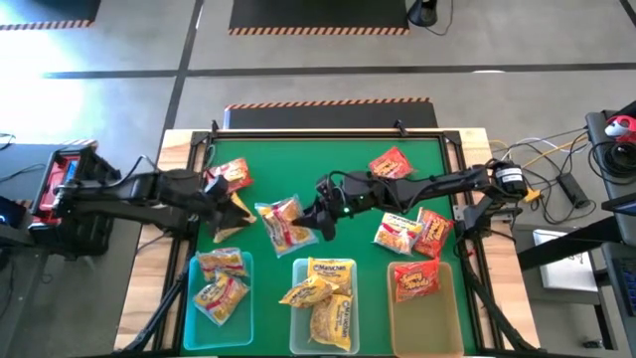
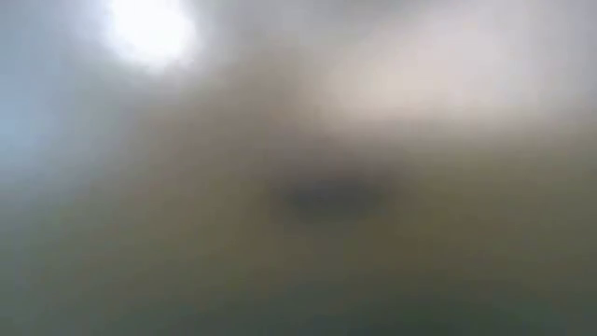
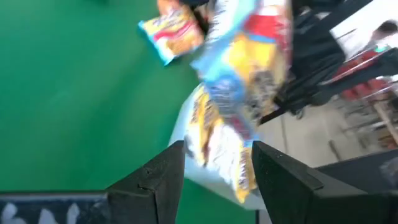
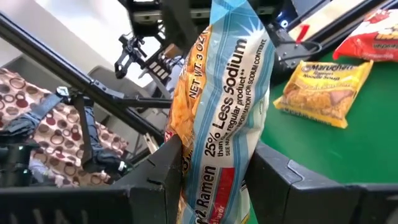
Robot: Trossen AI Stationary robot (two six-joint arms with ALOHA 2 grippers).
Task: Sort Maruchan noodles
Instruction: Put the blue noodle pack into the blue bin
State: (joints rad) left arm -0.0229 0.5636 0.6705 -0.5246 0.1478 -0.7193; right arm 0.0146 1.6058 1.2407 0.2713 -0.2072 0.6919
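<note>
Noodle packets lie on the green mat and in three translucent bins. My right gripper (image 1: 320, 224) (image 4: 214, 149) is at the mat's middle, shut on a packet (image 1: 281, 224) (image 4: 224, 93) with blue edges printed "25% Less Sodium". My left gripper (image 1: 227, 206) (image 3: 217, 149) is over the mat's left part, part open before a blurred yellow-and-blue packet (image 1: 237, 211) (image 3: 242, 68). Another orange-red packet (image 1: 229, 177) shows just beyond it. Loose packets rest flat on the mat: a red one (image 1: 391, 162), an orange-yellow one (image 1: 397, 234) and a red one (image 1: 432, 234). The low view shows only blur. My left gripper has the yellow-and-blue packet ahead of its two fingers, reaching in from the table's left. That packet is the one my right gripper holds. My right gripper pinches the blue-edged packet by one end (image 4: 208, 171) between its two fingers, reaching in from the table's right. The packet sticks out ahead of the fingers, edge-on between them, and looks lifted off the mat.
Along the near edge stand the left bin (image 1: 196, 298) with orange-yellow packets, the middle bin (image 1: 298, 333) with yellow packets and the right bin (image 1: 452, 318) with one red packet. A dark frame (image 1: 328, 132) borders the mat's far side. Bare mat lies at the far middle.
</note>
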